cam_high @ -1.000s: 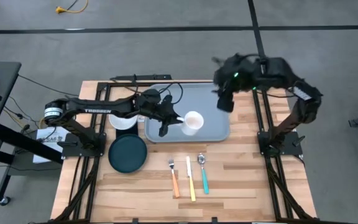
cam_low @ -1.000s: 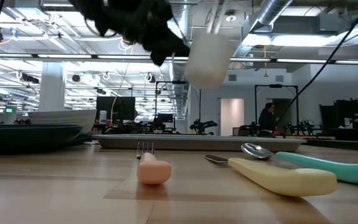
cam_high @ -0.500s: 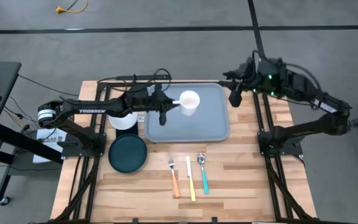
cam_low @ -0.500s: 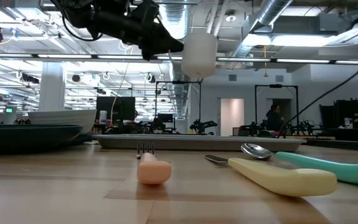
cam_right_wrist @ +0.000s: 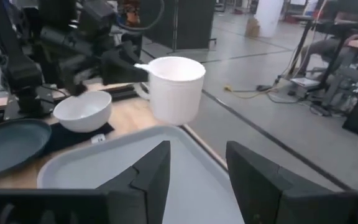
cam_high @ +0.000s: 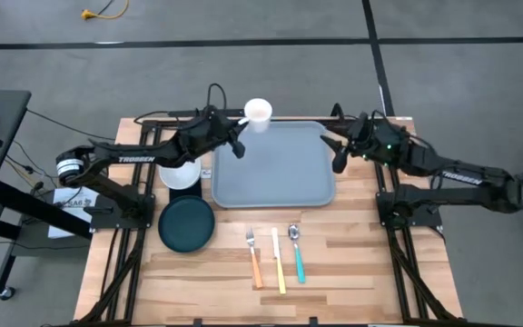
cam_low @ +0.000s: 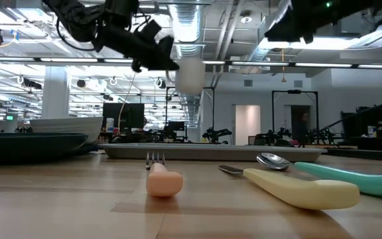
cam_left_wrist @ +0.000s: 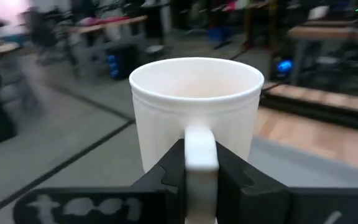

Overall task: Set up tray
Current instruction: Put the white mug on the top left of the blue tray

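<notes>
One mug (cam_high: 258,112) clamped by handle in left hand (cam_high: 237,145), aloft at tray (cam_high: 273,163) top edge; right hand (cam_high: 336,150) spread empty at tray right edge; next: lower mug onto tray

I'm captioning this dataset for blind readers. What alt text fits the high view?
The left gripper holds a white mug by its handle over the far edge of an empty grey-blue tray; the right gripper hovers open at the tray's right edge. A white bowl, teal plate and cutlery lie nearby.
</notes>
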